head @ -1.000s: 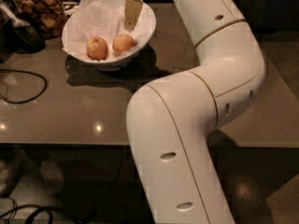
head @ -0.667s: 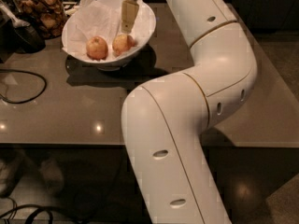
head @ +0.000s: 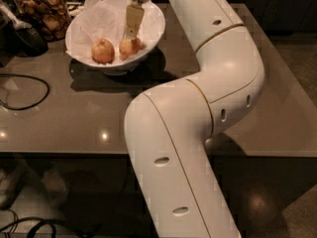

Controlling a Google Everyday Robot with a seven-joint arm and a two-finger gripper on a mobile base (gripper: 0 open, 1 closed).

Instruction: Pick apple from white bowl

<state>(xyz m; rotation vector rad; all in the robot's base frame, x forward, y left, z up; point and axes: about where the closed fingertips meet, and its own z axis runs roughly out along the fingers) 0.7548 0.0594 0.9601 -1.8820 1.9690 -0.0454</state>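
The white bowl [head: 151, 26], lined with crumpled white paper, stands at the back left of the brown table. Two apples lie in it side by side. The tan-orange apple [head: 130, 47] is on the right. A second, redder apple [head: 102, 51] is on the left. My gripper [head: 131, 33] reaches down into the bowl from above, right over the right-hand apple, its tip at or just above the apple's top. My white arm [head: 198, 108] bends across the middle of the view.
A glass jar of brown snacks [head: 43, 11] stands left of the bowl, with a black object [head: 22, 36] in front of it. A black cable [head: 29, 90] loops on the table's left part. The table's front edge [head: 64, 153] runs across the view.
The gripper has come down and slightly left inside the bowl, closer to the right-hand apple. The bowl and both apples have not moved.
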